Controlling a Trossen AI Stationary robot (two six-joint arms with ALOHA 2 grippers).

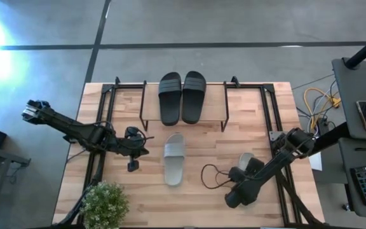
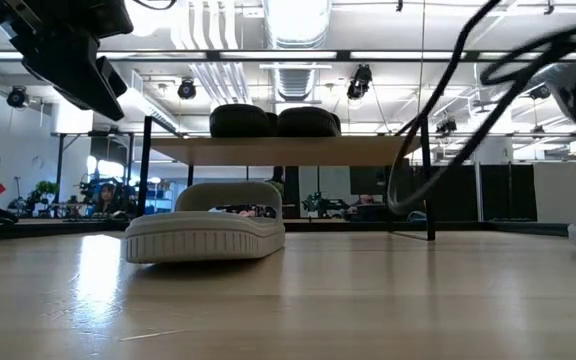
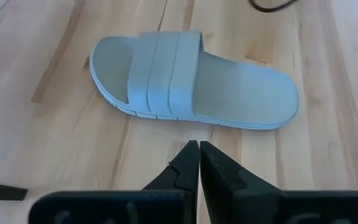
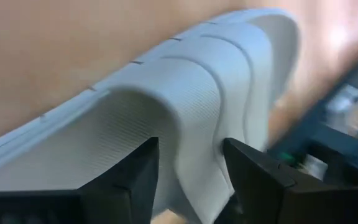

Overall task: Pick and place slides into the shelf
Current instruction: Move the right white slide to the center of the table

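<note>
Two black slides (image 1: pixel 182 97) lie side by side, soles down, on the shelf's light plank (image 1: pixel 215 95) near the table's far edge; the low view shows them on top (image 2: pixel 273 120). One pale grey-green slide (image 1: pixel 174 159) rests sole-down on the table's middle (image 3: pixel 191 87). My left gripper (image 1: pixel 134 152) hovers left of it, shut and empty (image 3: pixel 199 155). The second pale slide (image 1: pixel 246 160) sits toward the right, partly hidden by my right gripper (image 1: pixel 250 168), which is closing on it. My right gripper is closing on the second pale slide's wide strap, at the strap's edge (image 4: pixel 194 143). One finger (image 4: pixel 132 177) is in the foot opening under the strap and the other (image 4: pixel 253 180) is outside it. Whether the slide is lifted off the table, I cannot tell.
A small potted plant (image 1: pixel 105 203) stands at the near left corner. A black cable loop (image 1: pixel 211 175) hangs in the air beside my right arm. Black frame rails (image 1: pixel 269 114) run along both sides of the tabletop. The shelf's wire legs (image 2: pixel 428 190) stand on the table.
</note>
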